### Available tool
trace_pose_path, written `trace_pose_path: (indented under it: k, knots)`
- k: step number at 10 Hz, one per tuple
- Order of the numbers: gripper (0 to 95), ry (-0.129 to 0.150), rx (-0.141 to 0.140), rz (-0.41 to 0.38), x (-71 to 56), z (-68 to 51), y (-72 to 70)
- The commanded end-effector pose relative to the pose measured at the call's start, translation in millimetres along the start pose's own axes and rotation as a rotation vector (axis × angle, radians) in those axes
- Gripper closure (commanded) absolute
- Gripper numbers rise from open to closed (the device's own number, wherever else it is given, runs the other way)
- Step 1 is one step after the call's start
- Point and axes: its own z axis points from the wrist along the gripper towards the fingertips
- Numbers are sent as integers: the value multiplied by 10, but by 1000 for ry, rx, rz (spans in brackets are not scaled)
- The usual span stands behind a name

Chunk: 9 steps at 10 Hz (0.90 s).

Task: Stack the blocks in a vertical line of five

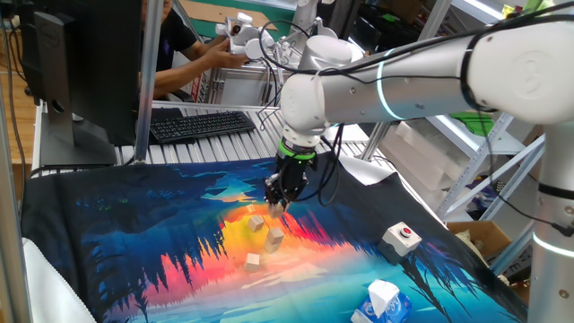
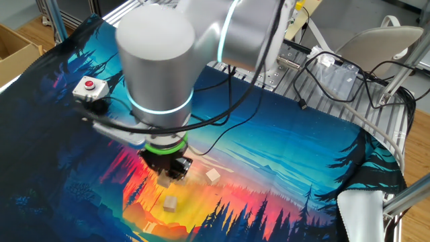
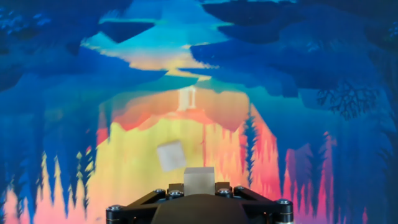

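Wooden and pale, one block (image 3: 199, 179) sits pinched in the hand (image 1: 276, 205); light, stiff, smooth-faced, likely best held by two opposite flat sides. Beyond it another block (image 3: 170, 155) lies tilted on the counter (image 1: 179, 206), others (image 1: 265, 238) nearby, two of them stacked.

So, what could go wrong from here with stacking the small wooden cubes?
1. The hand hangs low over the colourful cloth with one pale beige wooden cube at its tip. The jaws hold the cube, but it might slip.
2. Another pale cube lies loose and turned just beside it, and the wide hand could knock it.
3. A stack of two already shows, and small placing errors could topple it.
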Motion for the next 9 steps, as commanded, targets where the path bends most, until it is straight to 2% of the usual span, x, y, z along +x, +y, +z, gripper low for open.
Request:
trace_pose_path:
  k: [1,6,9]
  knots:
    - [950,2,3,3,90,-10,41]
    - [950,5,9,-3,237,-18,107]
    - [950,7,13,-8,269,-20,122]
